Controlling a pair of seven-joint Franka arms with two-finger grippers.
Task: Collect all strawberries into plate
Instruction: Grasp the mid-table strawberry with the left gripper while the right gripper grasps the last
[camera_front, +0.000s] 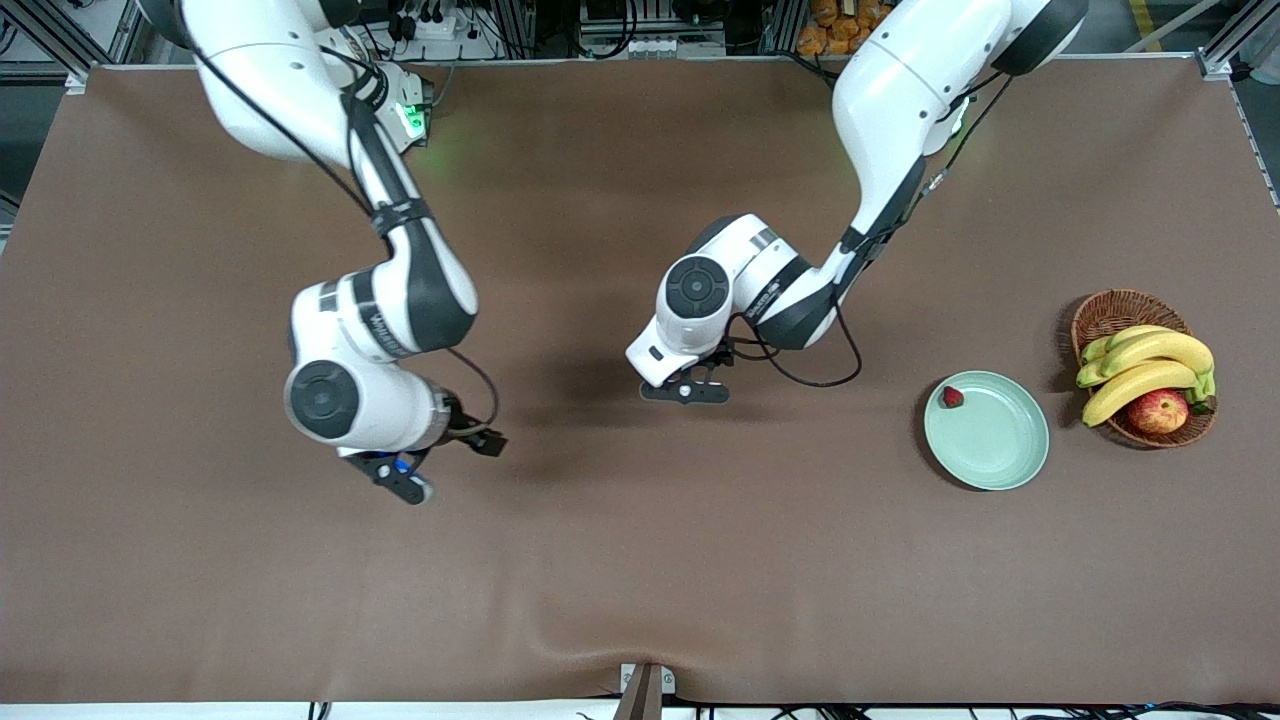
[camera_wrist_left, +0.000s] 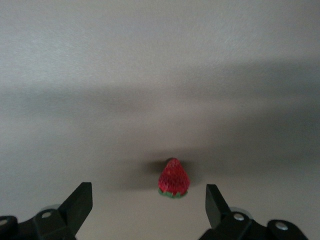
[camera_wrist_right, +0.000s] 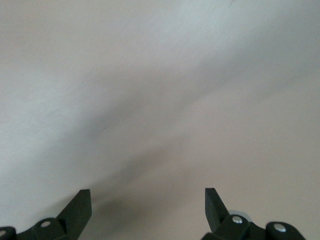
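Observation:
One strawberry (camera_front: 953, 397) lies in the pale mint-green plate (camera_front: 1000, 455), near its rim, toward the left arm's end of the table. A second strawberry (camera_wrist_left: 173, 180) lies on the brown table in the left wrist view, just ahead of my left gripper (camera_wrist_left: 147, 192) and between the lines of its open fingers. In the front view that gripper (camera_front: 685, 392) is low over the table's middle and hides this berry. My right gripper (camera_front: 425, 468) is open and empty over bare table (camera_wrist_right: 147, 195). A third strawberry is out of view.
A brown wicker basket (camera_front: 1110, 310) with bananas (camera_front: 1150, 365) and a red-yellow apple (camera_front: 1157, 410) stands beside the plate at the left arm's end of the table. The brown table cover has a wrinkle at the front edge (camera_front: 640, 640).

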